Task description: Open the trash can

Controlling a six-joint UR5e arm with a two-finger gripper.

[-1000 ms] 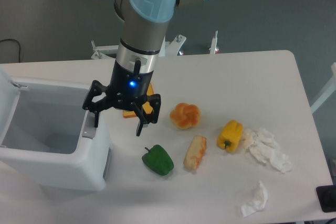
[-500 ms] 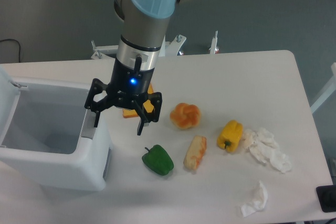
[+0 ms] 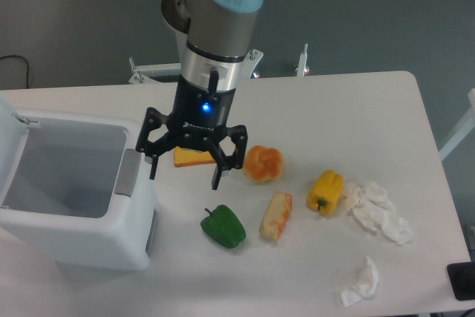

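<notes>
White desk (image 3: 349, 102), grey floor behind. Trash can (image 3: 74, 206) lid up, looks empty inside. Pincer (image 3: 184, 170) spread wide, holding nothing, beside its rim.

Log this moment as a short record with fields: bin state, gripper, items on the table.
bin: white trash can at the table's left, lid up, inside looks empty
gripper: gripper open, holding nothing, hovering just right of the bin
under gripper: orange block, partly hidden
food: green pepper, bread roll, sandwich piece, yellow pepper
litter: crumpled tissues, one more near the front edge
</notes>
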